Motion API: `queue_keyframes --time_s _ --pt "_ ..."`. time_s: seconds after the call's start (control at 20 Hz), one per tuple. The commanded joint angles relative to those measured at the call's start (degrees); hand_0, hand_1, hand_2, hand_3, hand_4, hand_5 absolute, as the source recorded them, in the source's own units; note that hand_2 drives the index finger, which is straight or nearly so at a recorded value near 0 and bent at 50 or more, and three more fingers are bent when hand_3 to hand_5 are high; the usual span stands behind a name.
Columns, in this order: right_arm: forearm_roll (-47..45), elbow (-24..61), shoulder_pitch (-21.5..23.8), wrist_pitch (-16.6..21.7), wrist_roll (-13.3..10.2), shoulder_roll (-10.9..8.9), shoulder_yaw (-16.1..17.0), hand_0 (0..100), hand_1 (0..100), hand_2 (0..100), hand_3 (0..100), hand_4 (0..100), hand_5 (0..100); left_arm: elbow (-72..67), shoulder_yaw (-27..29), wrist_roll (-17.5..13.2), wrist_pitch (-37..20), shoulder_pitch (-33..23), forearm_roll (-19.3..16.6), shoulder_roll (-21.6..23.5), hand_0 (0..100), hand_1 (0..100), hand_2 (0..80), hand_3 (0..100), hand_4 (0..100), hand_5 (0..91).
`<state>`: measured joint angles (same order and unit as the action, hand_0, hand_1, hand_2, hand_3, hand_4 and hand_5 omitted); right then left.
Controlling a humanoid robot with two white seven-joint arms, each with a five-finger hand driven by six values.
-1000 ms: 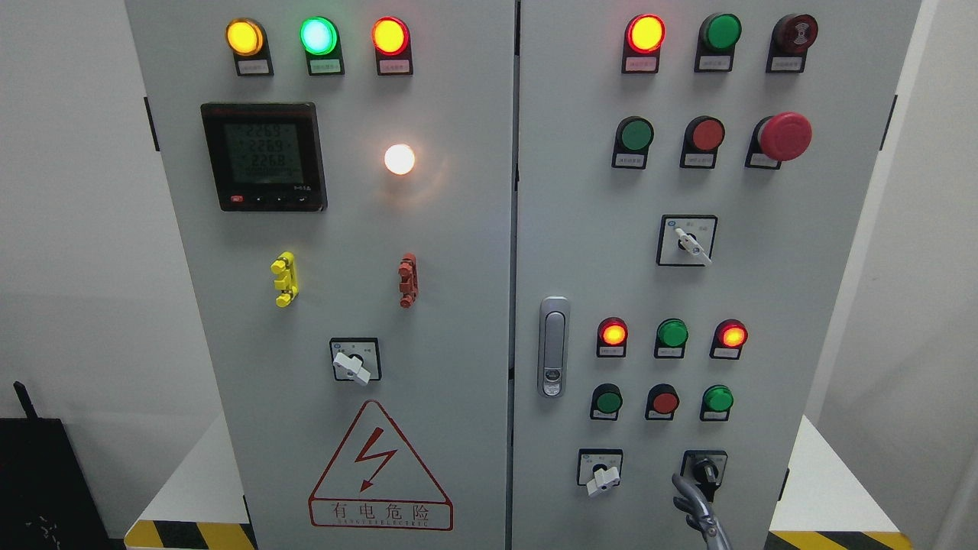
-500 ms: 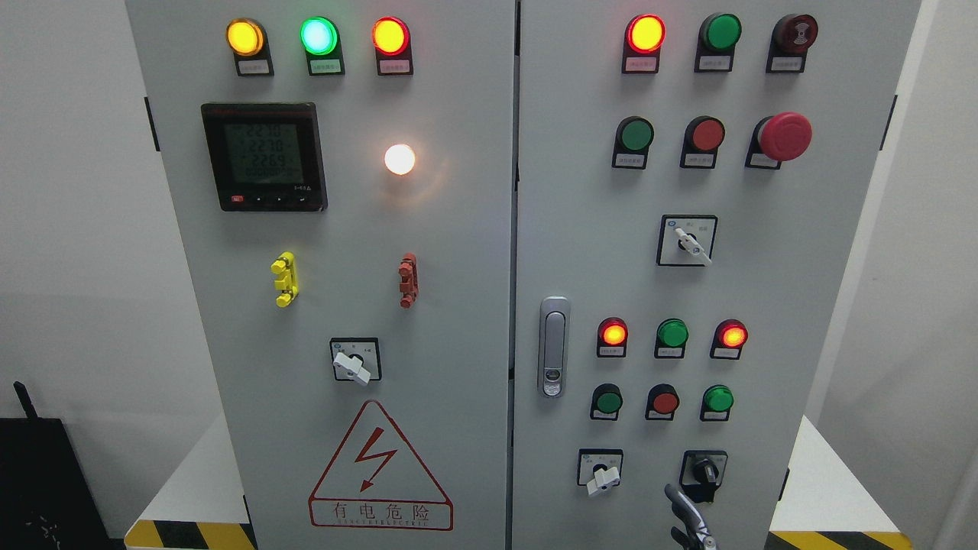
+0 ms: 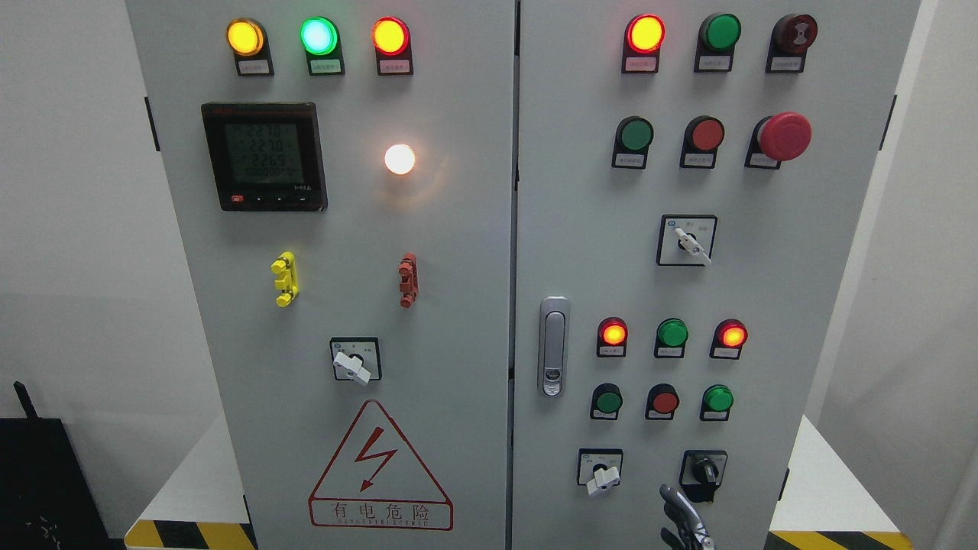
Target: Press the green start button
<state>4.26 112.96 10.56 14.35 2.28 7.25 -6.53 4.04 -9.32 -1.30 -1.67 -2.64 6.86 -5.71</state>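
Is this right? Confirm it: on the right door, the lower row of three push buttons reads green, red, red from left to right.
Not quite. In the head view, that lower row on the right door reads green button, red button, then another green button. The last one is green, not red.

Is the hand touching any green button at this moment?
No, the hand is at the bottom edge, below the black knob and apart from every green button.

The cabinet [image 3: 458, 267] wore smooth, matt grey painted metal. Its door handle [image 3: 553, 346] looked like shiny chromed metal. The mushroom button [image 3: 785, 136] was glossy red plastic.
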Motion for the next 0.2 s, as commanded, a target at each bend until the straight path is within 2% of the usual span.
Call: queue_keyframes --time_s 0.0,0.15 --pt "-1.1 -0.3 -0.2 0.0 0.0 -0.04 -0.9 5 13 0 0 0 0 0.0 0.0 0.0 0.0 0.0 0.0 0.0 12 56 0.0 0 0 0.0" --pt "-1.2 -0.3 -0.2 0.0 0.0 -0.04 -0.9 4 12 0 0 0 0 0.0 0.0 0.0 0.0 0.0 0.0 0.0 12 56 0.0 0 0 0.0"
